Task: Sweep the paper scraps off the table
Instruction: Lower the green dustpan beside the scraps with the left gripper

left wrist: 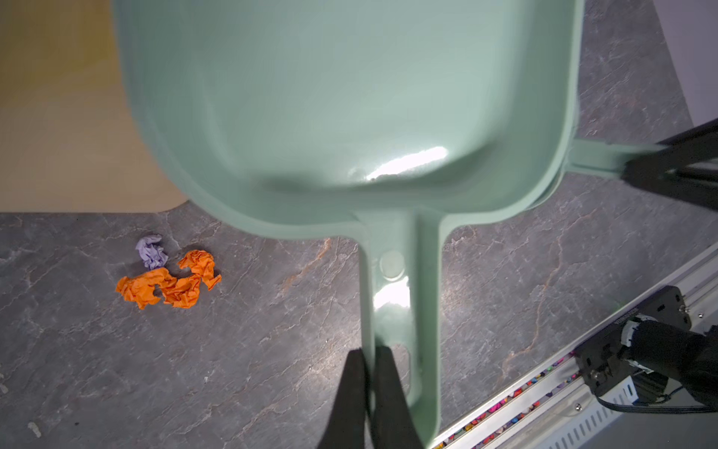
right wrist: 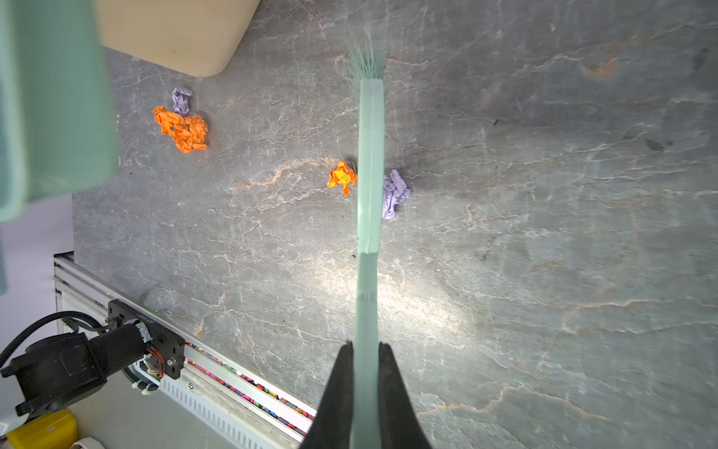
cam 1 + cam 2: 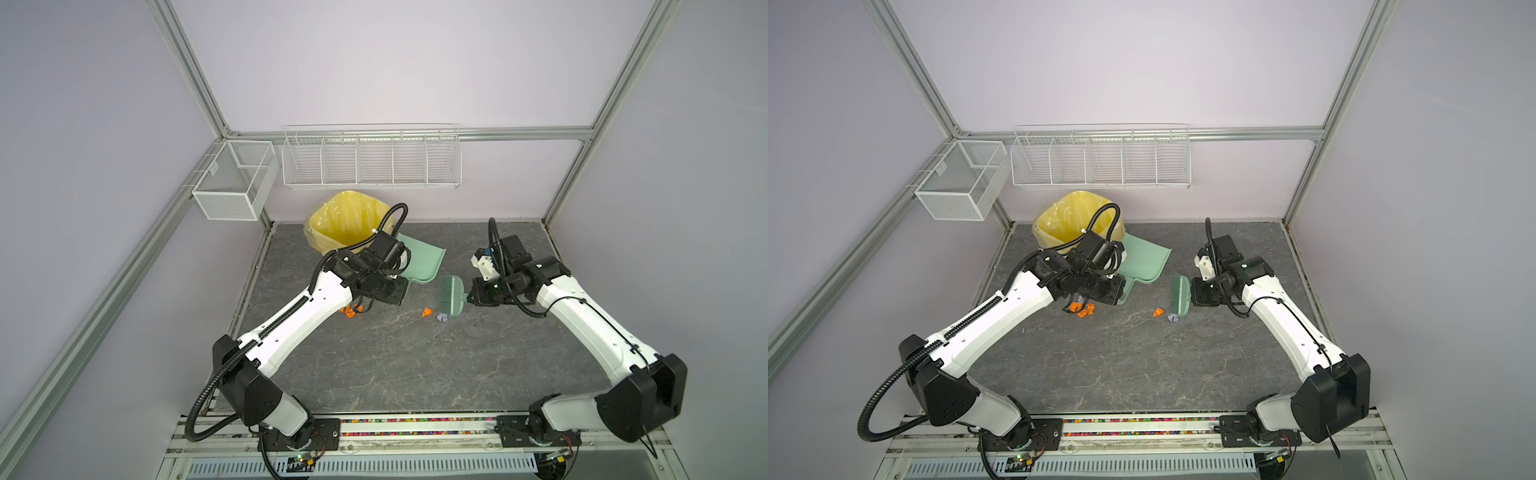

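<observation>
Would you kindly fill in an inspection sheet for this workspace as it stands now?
Surface: table, dark grey with pale veins.
Job's things: paper scraps, an orange-and-lavender cluster beside the left arm; one orange wad and one lavender wad either side of the brush head in the right wrist view; dustpan holds none.
Clutter: nothing seen.
Grippers: left gripper shut on the dustpan handle; right gripper shut on the brush handle.
Cables: black conduits loop off both arms, clear of the scraps.
Surroundings: yellow-lined bin at the back; wire rack and mesh basket on the frame.
</observation>
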Available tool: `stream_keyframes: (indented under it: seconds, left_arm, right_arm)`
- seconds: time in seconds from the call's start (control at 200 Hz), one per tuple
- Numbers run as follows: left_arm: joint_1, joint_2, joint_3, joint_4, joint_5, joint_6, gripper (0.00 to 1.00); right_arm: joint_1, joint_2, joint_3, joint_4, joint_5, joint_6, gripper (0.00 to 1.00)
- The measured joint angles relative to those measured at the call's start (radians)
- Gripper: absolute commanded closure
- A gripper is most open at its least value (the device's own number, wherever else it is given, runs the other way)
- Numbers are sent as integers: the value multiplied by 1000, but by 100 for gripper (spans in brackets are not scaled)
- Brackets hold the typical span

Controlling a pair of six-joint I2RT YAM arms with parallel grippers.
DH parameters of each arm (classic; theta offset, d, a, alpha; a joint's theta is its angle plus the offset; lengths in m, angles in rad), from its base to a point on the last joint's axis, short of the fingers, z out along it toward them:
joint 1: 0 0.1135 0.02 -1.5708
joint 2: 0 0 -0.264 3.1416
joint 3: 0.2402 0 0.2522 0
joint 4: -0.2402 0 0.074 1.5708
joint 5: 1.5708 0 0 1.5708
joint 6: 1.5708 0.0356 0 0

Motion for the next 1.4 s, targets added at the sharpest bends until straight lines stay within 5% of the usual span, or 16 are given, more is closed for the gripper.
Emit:
stream_keyframes:
  seconds: [0.285, 0.96, 1.4]
  left_arm:
    - [-75, -45, -96, 13, 56, -43, 100]
    - [-96, -76, -291, 54, 85, -77, 100]
    - [-113, -97, -344, -19, 95, -75, 100]
  right_arm:
    - [-18, 0, 58, -60, 62, -45, 93]
    - [-21, 17, 114, -166, 211, -71, 93]
    - [-21, 57, 124, -171, 180, -72, 93]
